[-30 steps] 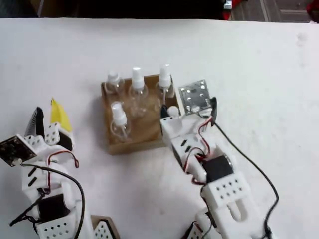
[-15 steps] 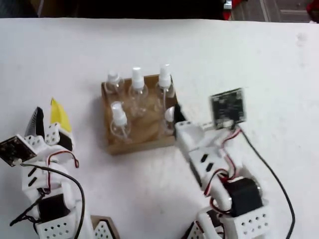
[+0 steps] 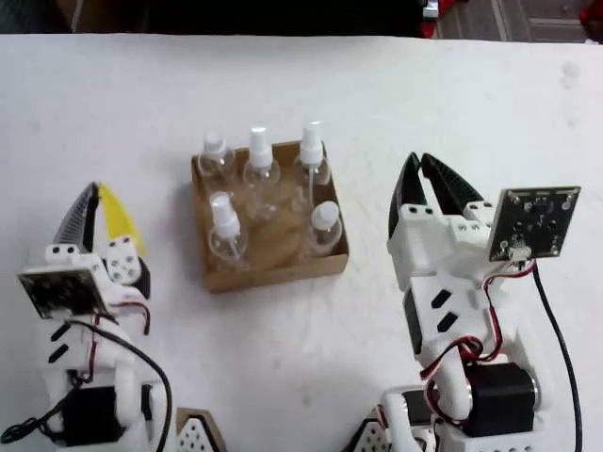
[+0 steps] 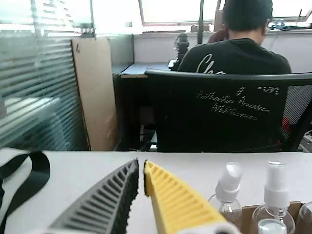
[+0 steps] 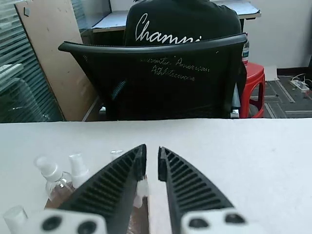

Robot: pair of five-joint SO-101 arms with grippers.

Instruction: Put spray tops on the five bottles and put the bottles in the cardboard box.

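Well, all five bottles (image 3: 259,171) stand in the cardboard box (image 3: 274,271), a shallow brown open tray lying flat on the white table (image 3: 471,94), a little left of the middle of the high view. The bottles are small, clear and round-bodied, and each has a white spray top on its neck.

Three make the back row: the back left bottle (image 3: 216,158), the back middle bottle and the back right bottle (image 3: 311,162). The front left bottle (image 3: 226,235) and the front right bottle (image 3: 325,226) stand nearer to me. Every one is upright, with its long axis vertical and its top pointing up. The top on the front right one looks shorter than the rest.

My left gripper (image 3: 95,188) is at the lower left, well apart from the box. Its grey and yellow fingers are clenched to a thin slit, gripping nothing and pointing toward the top of the frame.

My right gripper (image 3: 416,160) is right of the box and clear of it. Its black fingers are slightly open at the tips, also with nothing between them, and they point the same way.

From my left wrist, two bottle tops show just past the yellow finger (image 4: 175,204).
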